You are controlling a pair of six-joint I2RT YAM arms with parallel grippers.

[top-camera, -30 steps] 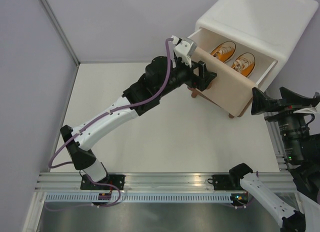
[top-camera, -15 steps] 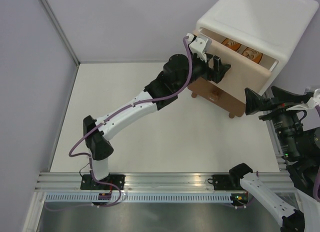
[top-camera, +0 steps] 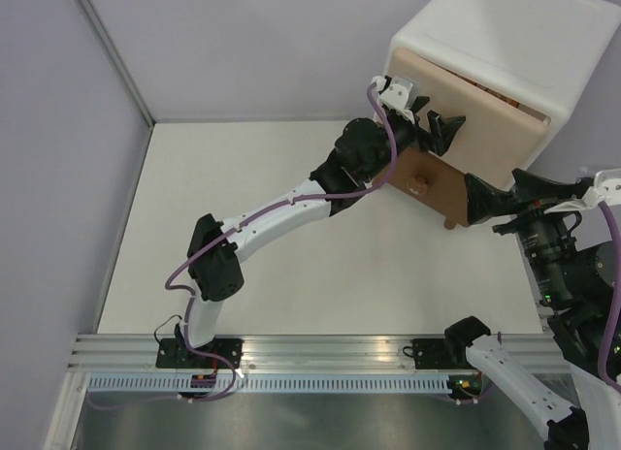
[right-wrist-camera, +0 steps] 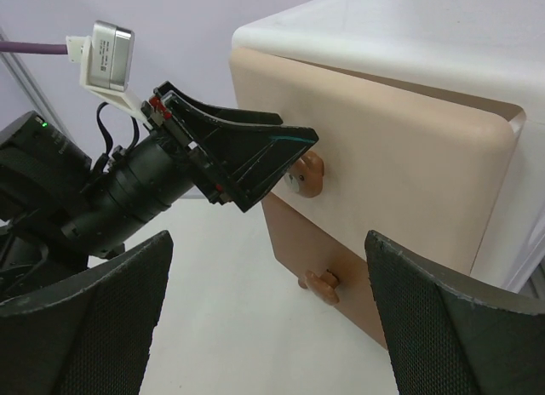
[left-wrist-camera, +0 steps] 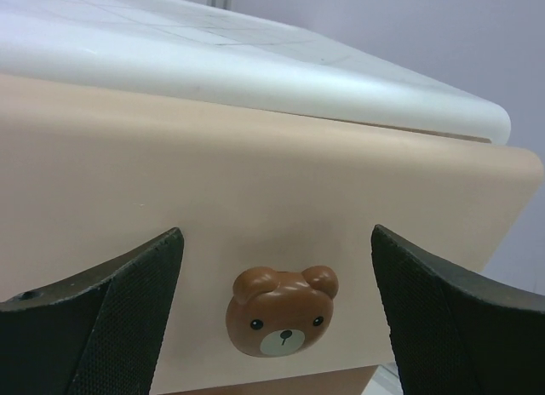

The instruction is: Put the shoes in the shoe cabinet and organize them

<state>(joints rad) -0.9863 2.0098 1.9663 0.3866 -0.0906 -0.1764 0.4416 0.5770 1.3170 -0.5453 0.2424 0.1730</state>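
The shoe cabinet [top-camera: 505, 33] stands at the back right, and its white top also shows in the left wrist view [left-wrist-camera: 255, 71]. Its beige upper drawer [top-camera: 485, 130] is pushed almost flush, with a thin gap along the top. The brown lower drawer [top-camera: 437, 188] is shut. My left gripper [top-camera: 437, 120] is open, its fingers [left-wrist-camera: 111, 327] either side of the bear-head knob [left-wrist-camera: 281, 318] without gripping it. My right gripper [top-camera: 509, 193] is open and empty beside the cabinet's lower front corner, facing both drawers [right-wrist-camera: 383, 157]. The shoes are almost hidden.
The left arm [top-camera: 281, 208] stretches diagonally across the white table [top-camera: 243, 275] to the cabinet. A lavender wall [top-camera: 58, 159] stands at the left. The cabinet's short foot [top-camera: 448, 223] rests near the right gripper. An aluminium rail [top-camera: 320, 353] runs along the near edge.
The left arm has pushed the beige upper drawer in from wide open to almost shut, almost hiding the orange shoes. The right gripper has shifted slightly towards the cabinet.
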